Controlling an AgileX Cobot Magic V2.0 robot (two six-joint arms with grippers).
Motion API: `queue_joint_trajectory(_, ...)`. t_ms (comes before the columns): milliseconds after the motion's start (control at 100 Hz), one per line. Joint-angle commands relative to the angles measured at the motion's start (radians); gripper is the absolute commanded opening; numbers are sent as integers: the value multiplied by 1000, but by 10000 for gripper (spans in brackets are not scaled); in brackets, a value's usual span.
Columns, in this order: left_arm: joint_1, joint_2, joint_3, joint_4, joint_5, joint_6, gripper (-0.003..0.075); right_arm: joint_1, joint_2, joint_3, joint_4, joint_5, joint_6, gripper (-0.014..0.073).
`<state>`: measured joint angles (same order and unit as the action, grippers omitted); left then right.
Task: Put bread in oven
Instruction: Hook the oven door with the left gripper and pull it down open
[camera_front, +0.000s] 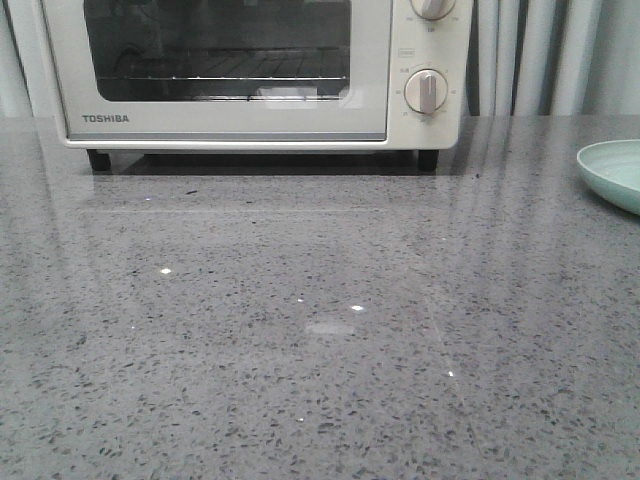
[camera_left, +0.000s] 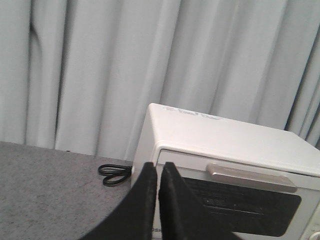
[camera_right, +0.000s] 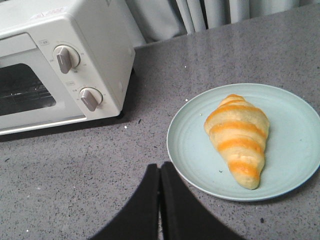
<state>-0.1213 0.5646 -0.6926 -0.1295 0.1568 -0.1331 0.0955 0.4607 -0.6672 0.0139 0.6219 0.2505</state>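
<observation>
Front view: the oven (camera_front: 255, 72) stands at the worktop's (camera_front: 300, 330) far edge, door closed; a pale green plate (camera_front: 615, 172) sits at the right edge.

Left wrist view: the left tool (camera_left: 158, 175) is pressed together, empty, near the oven (camera_left: 230, 150).

Right wrist view: the right tool (camera_right: 160, 177) is together, empty, just beside the plate (camera_right: 190, 145) carrying the bread (camera_right: 239, 139).

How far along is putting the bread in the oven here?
Nothing looks done yet. The bread lies on the pale green plate, and the oven door is closed. Neither the left gripper nor the right gripper, both shut, holds anything. Left: open the door, load the bread.
</observation>
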Motion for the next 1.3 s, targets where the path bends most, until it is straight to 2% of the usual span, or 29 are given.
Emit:
queue_joint_trajectory(0,-57,64,-61,2,-128,12,-21,2,50,-70,-5,-33,-13,-67)
queue_joint_trajectory(180,-205,229,-143,25,-163,57,-21,2,94,-114,-5,-2,-13,-67)
queue_joint_trajectory(320,-275,367,-211,30,-237,57,-22,2,96,-131,-5,3,-13,-67)
queue_joint_trajectory(550,-286,583,-348,30,-249,57,-21,2,96,-133,-5,3,-13,-67)
queue_joint_trajectory(790,-290,725,-459,45,-281,57,-21,2,96,-136,-5,-3,-13,-67)
queue_joint_trajectory(1290,-319,894,-490,45,-382,53,-21,2,96,-136,-5,-34,-13,-67)
